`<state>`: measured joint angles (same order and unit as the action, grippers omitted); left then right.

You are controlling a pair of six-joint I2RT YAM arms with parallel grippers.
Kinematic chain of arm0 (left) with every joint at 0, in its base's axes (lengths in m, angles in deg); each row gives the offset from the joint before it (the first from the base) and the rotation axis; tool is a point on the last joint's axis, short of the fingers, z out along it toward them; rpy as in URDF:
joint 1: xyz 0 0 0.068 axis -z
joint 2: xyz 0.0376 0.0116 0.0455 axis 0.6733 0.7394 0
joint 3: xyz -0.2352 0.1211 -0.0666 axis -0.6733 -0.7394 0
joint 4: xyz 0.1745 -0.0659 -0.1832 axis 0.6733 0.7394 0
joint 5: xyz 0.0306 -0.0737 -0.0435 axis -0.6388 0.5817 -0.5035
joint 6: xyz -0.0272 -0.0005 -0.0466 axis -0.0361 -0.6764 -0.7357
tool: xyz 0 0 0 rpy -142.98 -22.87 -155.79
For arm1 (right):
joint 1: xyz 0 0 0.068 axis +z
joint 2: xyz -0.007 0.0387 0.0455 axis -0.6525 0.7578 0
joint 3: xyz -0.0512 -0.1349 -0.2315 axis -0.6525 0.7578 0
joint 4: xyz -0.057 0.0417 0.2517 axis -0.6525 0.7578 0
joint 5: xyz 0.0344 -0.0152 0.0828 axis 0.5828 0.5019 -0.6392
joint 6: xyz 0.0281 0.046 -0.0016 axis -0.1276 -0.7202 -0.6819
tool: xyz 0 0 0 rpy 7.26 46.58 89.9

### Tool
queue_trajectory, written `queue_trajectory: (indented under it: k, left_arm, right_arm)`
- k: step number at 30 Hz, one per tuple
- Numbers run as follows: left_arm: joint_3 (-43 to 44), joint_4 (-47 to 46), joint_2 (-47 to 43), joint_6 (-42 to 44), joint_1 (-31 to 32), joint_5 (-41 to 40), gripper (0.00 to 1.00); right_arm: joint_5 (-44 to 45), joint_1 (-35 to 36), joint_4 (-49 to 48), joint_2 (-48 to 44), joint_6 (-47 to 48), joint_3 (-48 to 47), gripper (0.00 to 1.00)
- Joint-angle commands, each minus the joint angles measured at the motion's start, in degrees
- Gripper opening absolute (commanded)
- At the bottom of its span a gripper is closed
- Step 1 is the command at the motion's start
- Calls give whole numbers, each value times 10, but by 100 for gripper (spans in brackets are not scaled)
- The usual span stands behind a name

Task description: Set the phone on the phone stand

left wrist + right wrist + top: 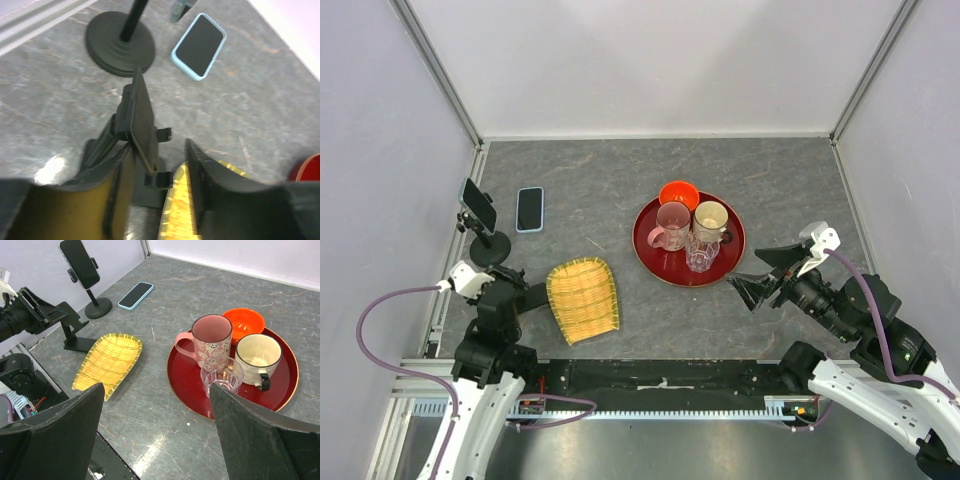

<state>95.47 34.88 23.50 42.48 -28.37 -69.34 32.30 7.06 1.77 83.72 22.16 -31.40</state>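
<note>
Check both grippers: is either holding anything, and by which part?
Nothing is held. The left gripper stands open around the black folding stand, with a gap on one side; the right gripper is open and empty.

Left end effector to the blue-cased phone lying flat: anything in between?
Yes. The black folding stand sits between the left end effector's open fingers, directly ahead of it. Past that, only table surface up to the phone; the tall stand's round base lies off to one side of that line.
</note>
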Motion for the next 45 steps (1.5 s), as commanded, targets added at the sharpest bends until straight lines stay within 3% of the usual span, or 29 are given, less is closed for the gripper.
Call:
queue_trajectory:
  k: [1,2,9,11,12,14,15,20,26,28,29,33,34,39,44,45]
  left_arm:
    - [58,74,37,-105,-3,-62,83]
    - [88,94,61,-116,-3,-62,91]
    - [247,240,106,-158,-2,1,95]
    - [297,264,110,-129,-3,5,95]
    - [313,264,116,-75,-3,12,94]
    - [352,247,134,-1,-2,33,87]
    - [366,255,147,51,-2,60,88]
    - [434,294,256,115,-2,127,100]
    - [417,306,315,55,-16,206,100]
    - [397,282,322,61,-53,228,100]
    - [390,273,332,84,-76,265,100]
    - [373,242,356,173,-281,363,99]
    - [376,243,366,171,-279,338,100]
    - [359,211,385,148,-321,363,98]
    - [328,183,385,120,-350,374,80]
    - [326,182,387,118,-354,374,80]
  right_arm:
    - [-6,1,-9,-2,6,-18,93]
    - [-4,1,-9,0,6,-19,93]
    - [-7,1,-14,2,7,-18,93]
    - [-11,1,-20,3,6,-15,93]
    - [-14,2,-21,2,5,-14,93]
    - [-21,2,-23,5,7,-14,93]
    - [-24,1,-24,5,9,-14,93]
    - [-31,1,-23,2,15,-15,93]
    - [-33,1,-15,-13,22,-18,93]
    - [-33,2,-12,-17,22,-20,93]
    - [-34,2,-9,-19,23,-21,93]
    - [-33,2,-1,-26,28,-26,93]
    - [-33,2,-1,-27,29,-26,93]
    - [-42,2,-2,-27,35,-28,93]
    - [-44,8,-2,-33,44,-33,93]
    - [-43,10,-2,-35,44,-33,93]
